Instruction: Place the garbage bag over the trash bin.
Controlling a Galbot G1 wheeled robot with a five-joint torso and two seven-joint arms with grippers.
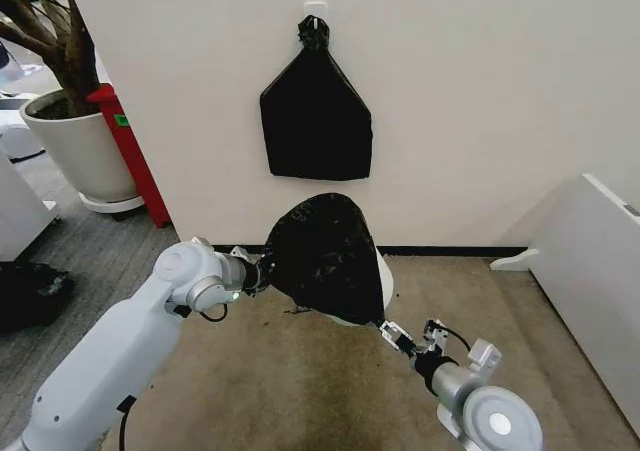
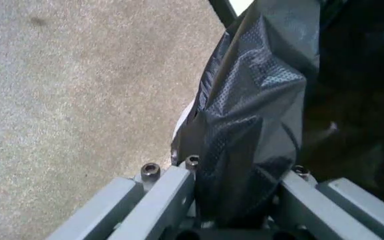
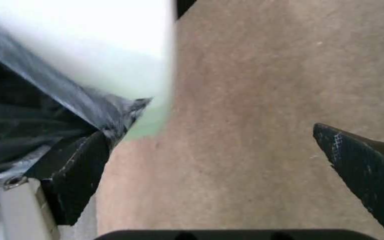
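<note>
Open carpet (image 1: 300, 391) in front; wall (image 1: 480, 101) close behind the trash bin (image 1: 384, 283)

Glossy, crinkled thin black plastic garbage bag (image 1: 325, 256), smooth cream-white plastic trash bin (image 1: 384, 283), matt speckled beige carpet floor (image 1: 300, 381), smooth grey metal jaws.

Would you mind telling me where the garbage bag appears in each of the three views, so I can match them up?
Head view: the garbage bag sits at centre, draped over the trash bin, between both arms.
Left wrist view: the bag runs up from between the left gripper fingers.
Right wrist view: it lies against the bin's wall.
Shared landmark: the beige carpet.
</note>
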